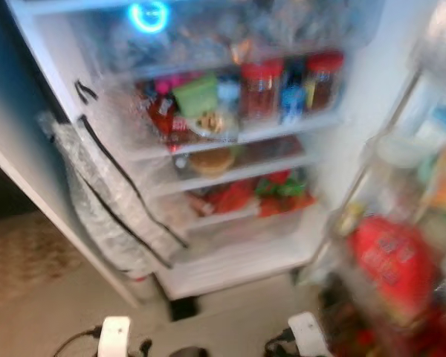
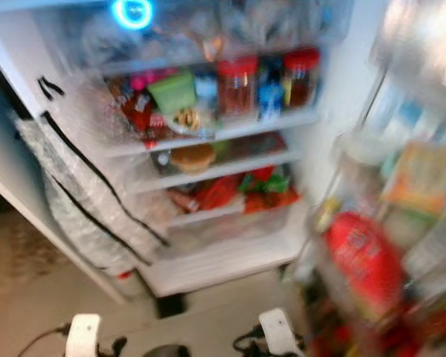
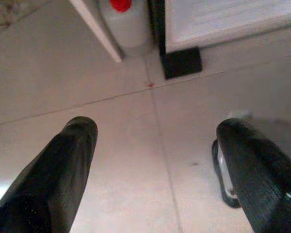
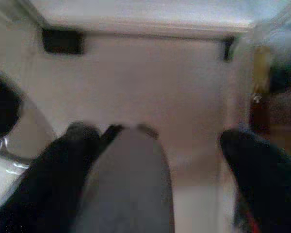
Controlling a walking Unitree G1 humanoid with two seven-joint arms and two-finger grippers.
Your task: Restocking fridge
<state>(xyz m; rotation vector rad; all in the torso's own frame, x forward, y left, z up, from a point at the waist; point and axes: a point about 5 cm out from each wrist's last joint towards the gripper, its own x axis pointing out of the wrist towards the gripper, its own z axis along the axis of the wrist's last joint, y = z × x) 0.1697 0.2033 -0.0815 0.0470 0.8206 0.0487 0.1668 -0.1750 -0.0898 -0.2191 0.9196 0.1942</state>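
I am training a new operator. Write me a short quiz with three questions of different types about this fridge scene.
1. True or false: the fridge stands open.
2. The lids of the two jars on the upper shelf are: A) red B) yellow C) black
3. What is the left gripper pointing at?

Key: 1 true. 2 A. 3 The bare floor before the fridge, fingers apart, holding nothing.

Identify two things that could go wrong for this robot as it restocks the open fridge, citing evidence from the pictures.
1. The shelf holding the red-lidded jars looks crowded; adding an item could knock something off.
2. The door rack on the right, with its red packet, stands close to the right arm; a swing might catch it. Both grippers hang open over the floor.
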